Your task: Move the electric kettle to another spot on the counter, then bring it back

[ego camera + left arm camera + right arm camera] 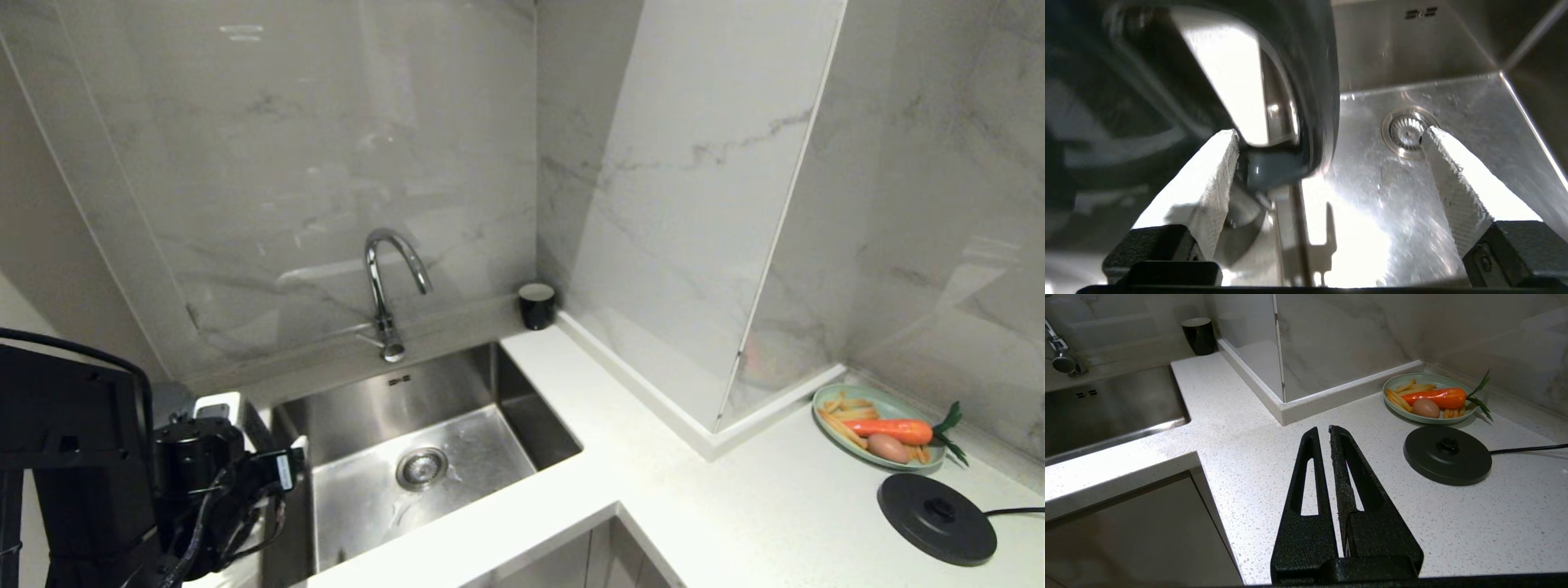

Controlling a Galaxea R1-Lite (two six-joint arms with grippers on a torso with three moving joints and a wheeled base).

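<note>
From the head view, the tall glossy black electric kettle stands at the near left edge, left of the steel sink, on the white speckled counter. Its flat round black base disc lies far off at the right.

In the left wrist view, the left gripper stands wide open around the kettle's loop handle, gripping nothing.

In the right wrist view, the right gripper is closed and empty.

The kettle looks rigid, slick and probably weighty, so the handle seems the surest hold.

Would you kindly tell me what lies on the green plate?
On the green plate: a carrot, an egg and fries. Whatever lies beneath them is hidden.
</note>
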